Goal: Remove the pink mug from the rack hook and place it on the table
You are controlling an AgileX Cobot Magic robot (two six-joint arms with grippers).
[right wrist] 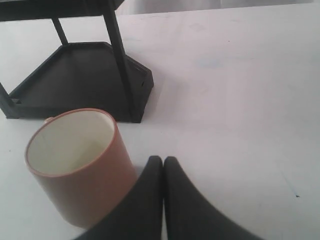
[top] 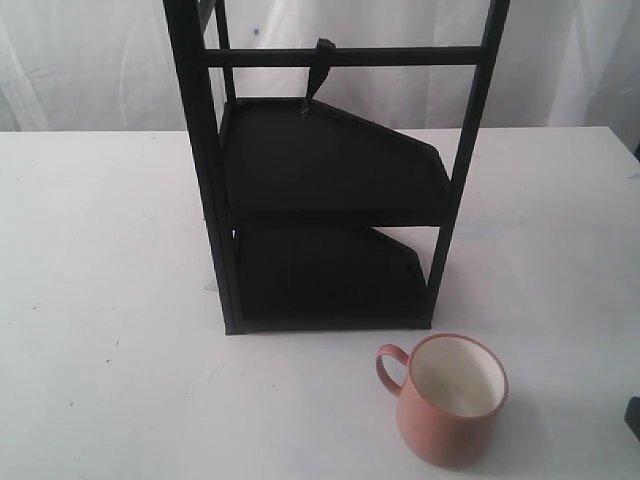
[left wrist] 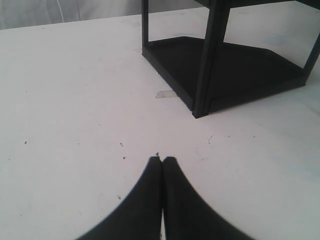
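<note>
Pink mug: one, upright on table; left tool, right tool pressed closed, empty.

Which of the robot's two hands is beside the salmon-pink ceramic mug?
The right black hand: the pink mug stands right beside it. The left hand has no mug nearby.

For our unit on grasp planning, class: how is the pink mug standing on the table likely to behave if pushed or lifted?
The pink mug looks ceramic: probably rigid, fairly heavy, breakable if dropped. Standing upright on the flat table, it would likely slide rather than tip under a low push. Its side handle may make it turn.
</note>
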